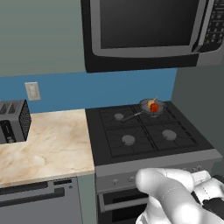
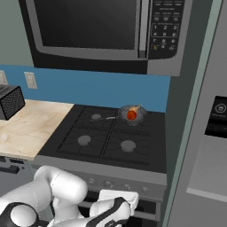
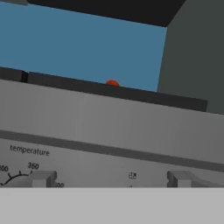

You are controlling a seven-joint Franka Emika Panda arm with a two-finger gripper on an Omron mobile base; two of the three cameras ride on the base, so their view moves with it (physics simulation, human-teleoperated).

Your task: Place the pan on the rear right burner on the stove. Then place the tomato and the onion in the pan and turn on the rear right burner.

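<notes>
The gripper's fingers at the stove's (image 1: 192,154) silver front panel sit right before the hand camera, one beside a "temperature" dial. The gripper (image 2: 116,212) hangs low at that panel; it is open. The pan (image 1: 152,106) rests on the rear right burner, holding the tomato (image 1: 154,107) and onion (image 1: 151,103).
</notes>
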